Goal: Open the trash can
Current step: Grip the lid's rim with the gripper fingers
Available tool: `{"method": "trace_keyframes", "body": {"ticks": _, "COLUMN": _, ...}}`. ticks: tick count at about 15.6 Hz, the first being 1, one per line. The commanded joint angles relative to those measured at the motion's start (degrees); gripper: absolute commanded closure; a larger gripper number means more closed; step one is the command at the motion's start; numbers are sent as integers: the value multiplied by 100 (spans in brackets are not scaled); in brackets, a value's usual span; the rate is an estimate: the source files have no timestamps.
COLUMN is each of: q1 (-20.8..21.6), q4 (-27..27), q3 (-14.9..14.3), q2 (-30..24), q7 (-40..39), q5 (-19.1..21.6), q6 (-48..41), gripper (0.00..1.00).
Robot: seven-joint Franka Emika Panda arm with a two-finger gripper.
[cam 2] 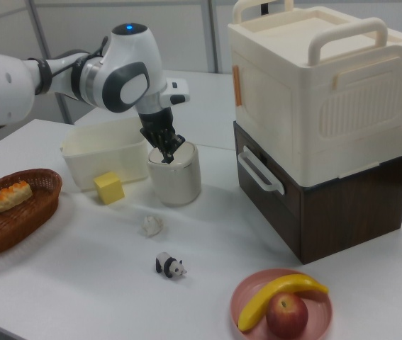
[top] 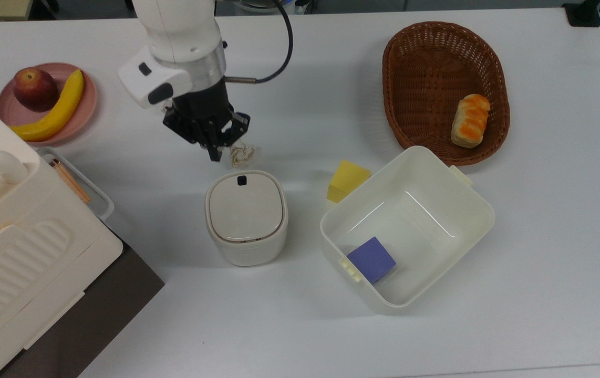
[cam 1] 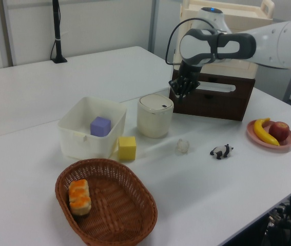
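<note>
Viewpoint: ordered from the left view, nearest things first.
Basket: an oval brown wicker basket [cam 1: 135, 225] sits nearest on the white tabletop [cam 1: 227, 195], holding 1 orange-striped bread loaf [cam 1: 78, 196].
Yellow block: a small yellow foam cube [cam 1: 127, 147] stands just beyond the basket, right beside the tub.
Tub: a large lidless translucent-white plastic tub [cam 1: 76, 141] holds 1 purple cube [cam 1: 100, 126].
Paper: a crumpled white paper ball [cam 1: 182, 146] lies on the tabletop near the trash can's base.
Panda: a small black-and-white panda figurine [cam 1: 220, 150] stands to the left view's right of the paper ball.
Fruit plate: a round pink plate [cam 1: 284, 144] carries 1 yellow banana [cam 1: 262, 131] and 1 red apple [cam 1: 279, 130].
Trash can: the small cream-white rounded-square plastic trash can [cam 1: 154, 117] stands mid-table between the tub and the brown cabinet; its flat beige lid [top: 246, 207] is down, with a small black button [top: 241, 180] near the edge facing the paper ball.
Gripper: the black two-finger gripper [top: 215, 154] on the white robot arm [cam 1: 268, 43] points down, fingers pressed close together, tip above the tabletop just beside the button edge of the trash can, not touching the lid in the top view.
Cabinet: a dark brown drawer cabinet [cam 2: 328, 212] stands farthest, with a big cream ribbed plastic box with a handle [cam 2: 321, 85] stacked on top.
</note>
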Motion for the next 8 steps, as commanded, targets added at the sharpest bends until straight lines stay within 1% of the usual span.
{"method": "trace_keyframes", "body": {"ticks": 1, "q1": 41, "q4": 141, "q3": 25, "q2": 201, "q7": 113, "q5": 266, "q6": 449, "gripper": 100}}
{"method": "trace_keyframes", "body": {"ticks": 3, "q1": 76, "q4": 239, "q3": 34, "q2": 351, "q7": 131, "q5": 240, "q6": 459, "gripper": 100}}
{"method": "trace_keyframes", "body": {"ticks": 5, "q1": 252, "q4": 239, "q3": 25, "q2": 447, "q7": 131, "q5": 213, "q6": 459, "gripper": 100}}
{"method": "trace_keyframes", "body": {"ticks": 8, "q1": 279, "q4": 239, "q3": 25, "q2": 518, "q7": 149, "q5": 204, "q6": 468, "gripper": 100}}
